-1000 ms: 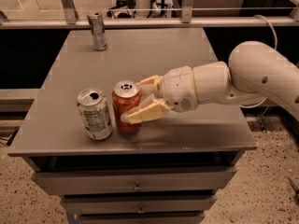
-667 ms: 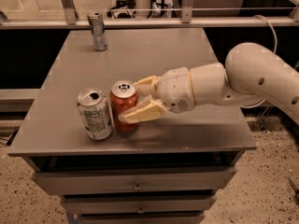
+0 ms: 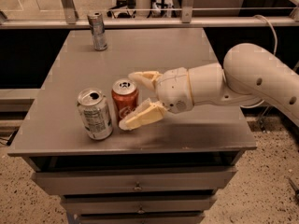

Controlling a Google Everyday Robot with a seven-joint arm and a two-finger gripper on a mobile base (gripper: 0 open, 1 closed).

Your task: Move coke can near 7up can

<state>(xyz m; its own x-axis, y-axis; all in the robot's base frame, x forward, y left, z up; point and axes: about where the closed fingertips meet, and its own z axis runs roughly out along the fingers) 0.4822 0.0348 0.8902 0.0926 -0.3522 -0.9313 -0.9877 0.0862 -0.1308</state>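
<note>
The red coke can (image 3: 124, 98) stands upright on the grey table (image 3: 154, 55), close to the right of the silver-white 7up can (image 3: 95, 114), with a narrow gap between them. My gripper (image 3: 127, 100) reaches in from the right. Its cream fingers sit on either side of the coke can, one behind it (image 3: 145, 77) and one in front (image 3: 141, 116), and they are fully open. The 7up can stands near the front left edge, its top opened.
A slimmer silver-grey can (image 3: 97, 30) stands at the table's back left. The table has drawers (image 3: 135, 183) below its front edge. My white arm (image 3: 243, 78) crosses the right side of the table. A rail and dark gap lie behind.
The gripper has opened fully, and the coke can is in about the same place. The other cans have not moved.
</note>
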